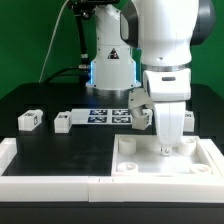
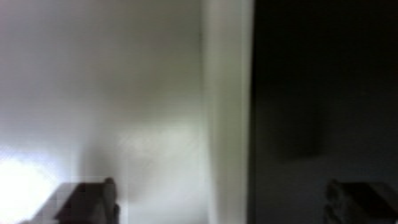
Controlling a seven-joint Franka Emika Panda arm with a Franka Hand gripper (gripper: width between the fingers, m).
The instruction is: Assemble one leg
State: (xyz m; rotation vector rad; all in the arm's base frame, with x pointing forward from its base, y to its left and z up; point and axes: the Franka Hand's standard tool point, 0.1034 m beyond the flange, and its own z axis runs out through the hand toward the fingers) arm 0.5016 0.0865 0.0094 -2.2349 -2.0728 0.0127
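Note:
In the exterior view two white legs with marker tags lie on the black table at the left, one leg (image 1: pixel 29 120) and a second leg (image 1: pixel 62 122). A third leg (image 1: pixel 140 110) shows partly behind the arm. The large white square panel (image 1: pixel 140 160) with corner holes lies at the front right. My gripper (image 1: pixel 165 149) hangs low over the panel's back edge. In the wrist view my gripper (image 2: pixel 224 205) is open, its dark fingertips (image 2: pixel 86 202) wide apart with the panel's edge between them. They straddle the panel's white surface (image 2: pixel 107 110) and its edge against the dark table (image 2: pixel 329 100).
The marker board (image 1: pixel 103 115) lies flat behind the panel, in front of the robot base (image 1: pixel 108 70). A white raised border (image 1: pixel 45 165) runs along the table's front and the exterior view's left. Another small white piece (image 1: pixel 190 118) shows to the right of the arm.

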